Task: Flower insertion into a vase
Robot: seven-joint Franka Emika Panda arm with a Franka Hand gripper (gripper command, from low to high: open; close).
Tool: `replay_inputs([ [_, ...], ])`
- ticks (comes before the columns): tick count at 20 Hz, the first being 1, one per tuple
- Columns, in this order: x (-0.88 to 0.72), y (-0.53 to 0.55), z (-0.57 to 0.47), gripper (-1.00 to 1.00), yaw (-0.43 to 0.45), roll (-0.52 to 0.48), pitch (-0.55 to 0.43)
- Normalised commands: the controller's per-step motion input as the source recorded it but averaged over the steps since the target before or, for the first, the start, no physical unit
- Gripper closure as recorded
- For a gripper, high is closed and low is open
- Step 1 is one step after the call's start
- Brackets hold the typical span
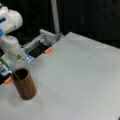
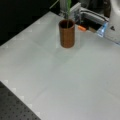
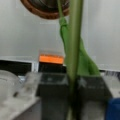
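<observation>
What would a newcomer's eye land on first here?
The brown vase stands on the pale table, at a front view's top. A green stem runs from the end effector, which pinches it, up past the vase's rim in the wrist view. An orange tab glows beside it.

Both front views up high, angled down at the table (image 1: 82,75) from opposite ends. Vase (image 1: 24,83) near a front view's left, close to the bottom; same vase (image 2: 67,33) near a front view's top. Wrist view in tight, looking along the green stem (image 3: 74,50) past the gripper (image 3: 73,100) toward the vase rim (image 3: 45,12).
</observation>
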Motion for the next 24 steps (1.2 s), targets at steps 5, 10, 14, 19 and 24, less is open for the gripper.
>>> replay_inputs([
  [5,0.04,0.34,-0.01,1.0,-0.047,-0.032,0.444],
  [10,0.28,0.0,0.07,1.0,-0.055,0.002,0.562],
  [14,0.34,-0.25,0.17,1.0,-0.122,0.019,0.555],
  [19,0.29,-0.32,0.13,1.0,-0.182,-0.002,0.549],
  [24,0.21,-0.17,0.13,1.0,-0.184,-0.105,0.54],
])
